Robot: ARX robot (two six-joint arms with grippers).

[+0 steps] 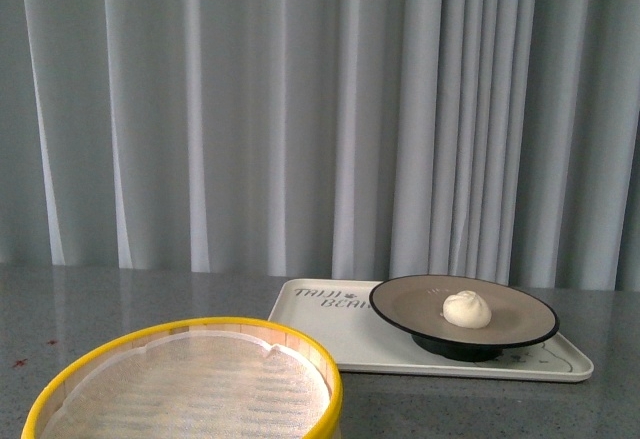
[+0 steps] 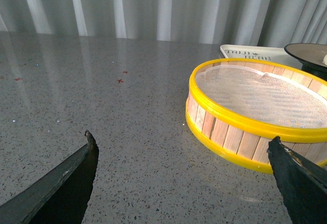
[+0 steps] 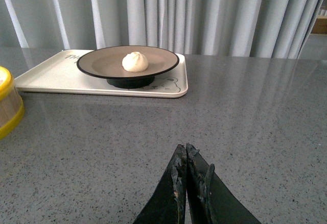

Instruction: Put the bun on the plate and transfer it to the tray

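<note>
The cream-white bun (image 1: 467, 309) lies on the tan plate (image 1: 420, 304) with the black rim. The plate stands on the cream tray (image 1: 330, 344) at the right of the table. The right wrist view also shows the bun (image 3: 135, 61), the plate (image 3: 102, 60) and the tray (image 3: 56, 76). My right gripper (image 3: 185, 147) is shut and empty, low over the grey table, well short of the tray. My left gripper (image 2: 181, 138) is open and empty over the bare table, beside the steamer basket. Neither arm shows in the front view.
A round wooden steamer basket (image 1: 190, 384) with a yellow rim and a white cloth liner stands at the front left; it also shows in the left wrist view (image 2: 255, 112). Grey curtains hang behind the speckled grey table (image 1: 120, 304).
</note>
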